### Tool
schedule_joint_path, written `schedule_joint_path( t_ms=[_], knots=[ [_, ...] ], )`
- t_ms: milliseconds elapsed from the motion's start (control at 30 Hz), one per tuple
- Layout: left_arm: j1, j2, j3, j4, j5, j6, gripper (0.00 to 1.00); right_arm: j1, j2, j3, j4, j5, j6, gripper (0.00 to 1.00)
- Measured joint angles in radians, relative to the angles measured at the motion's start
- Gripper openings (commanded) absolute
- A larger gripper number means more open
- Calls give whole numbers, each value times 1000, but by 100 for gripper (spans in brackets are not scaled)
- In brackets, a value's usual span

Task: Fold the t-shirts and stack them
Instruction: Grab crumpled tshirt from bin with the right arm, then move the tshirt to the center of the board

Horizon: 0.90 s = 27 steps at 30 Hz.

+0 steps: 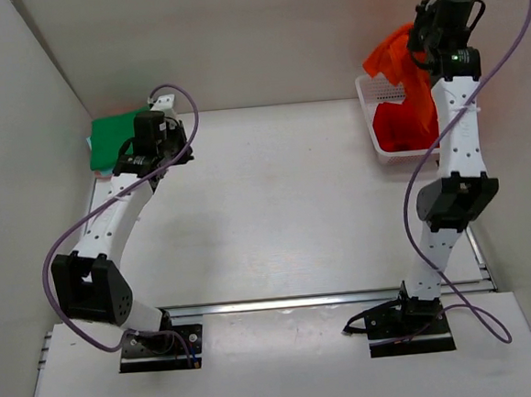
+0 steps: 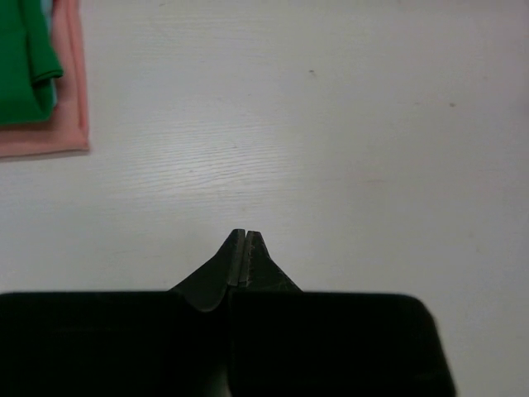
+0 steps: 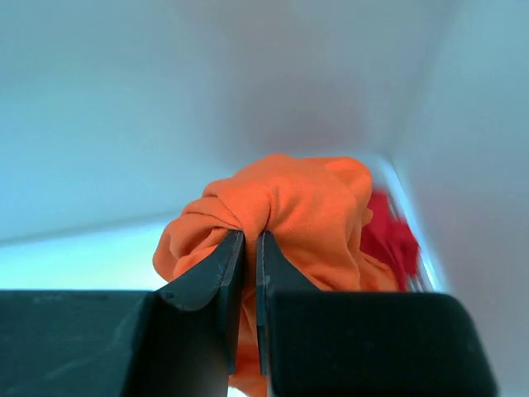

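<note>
My right gripper (image 3: 250, 234) is shut on the bright orange t-shirt (image 3: 297, 207) and holds it bunched high above the white mesh basket (image 1: 371, 135) at the back right; the shirt also shows in the top view (image 1: 400, 64). The deeper red t-shirt (image 1: 400, 125) lies in the basket and shows in the right wrist view (image 3: 388, 240). A folded green t-shirt (image 1: 113, 137) lies on a folded pink one (image 2: 62, 116) at the back left; the green also shows in the left wrist view (image 2: 21, 66). My left gripper (image 2: 245, 234) is shut and empty over the bare table, right of the stack.
White walls close the table at the left, back and right. The table surface (image 1: 275, 198) lies between the stack and the basket. A metal rail (image 1: 319, 298) runs along the near edge by the arm bases.
</note>
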Motion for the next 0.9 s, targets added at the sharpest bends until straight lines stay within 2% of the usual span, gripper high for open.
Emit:
schedule_joint_path(
  t_ms=[167, 233, 267, 300, 333, 400, 433, 467, 500, 567, 600, 767, 800, 833, 900],
  knots=[
    [-75, -55, 86, -37, 1, 8, 5, 160, -256, -19, 72, -37, -10, 0],
    [-114, -91, 121, -49, -26, 20, 9, 239, -360, -88, 116, -50, -13, 0],
    [-126, -111, 135, -53, -27, 16, 13, 275, -420, -176, 171, -53, -13, 0],
    [-131, -134, 146, -56, -24, 8, 40, 319, -528, -345, 245, -54, -14, 0],
    [-129, -157, 156, -57, -23, -2, 55, 338, -577, -427, 257, -60, -10, 0],
    [-125, -198, 174, -60, -31, -5, 59, 390, -701, -671, 334, -60, 24, 0],
    [-129, -217, 177, -55, -35, 1, 63, 418, -750, -789, 335, -65, 53, 11],
    [-137, -236, 177, -51, -29, 5, 64, 438, -772, -855, 330, -68, 73, 42],
    [-142, -251, 174, -50, -19, 2, 64, 469, -776, -905, 304, -68, 96, 56],
    [-147, -280, 153, -40, 0, -3, 65, 531, -728, -943, 238, -47, 102, 73],
    [-146, -294, 136, -42, 6, -3, 65, 553, -708, -952, 218, -47, 101, 75],
    [-154, -333, -61, 18, 111, -52, 58, 621, -655, -1112, 144, -92, 134, 63],
    [-158, -332, -117, 35, 135, -71, 54, 614, -655, -1140, 139, -98, 144, 55],
    [-166, -322, -176, 46, 156, -95, 53, 602, -655, -1170, 133, -108, 147, 51],
    [-185, -289, -279, 60, 177, -128, 53, 577, -659, -1232, 130, -130, 161, 53]
  ],
)
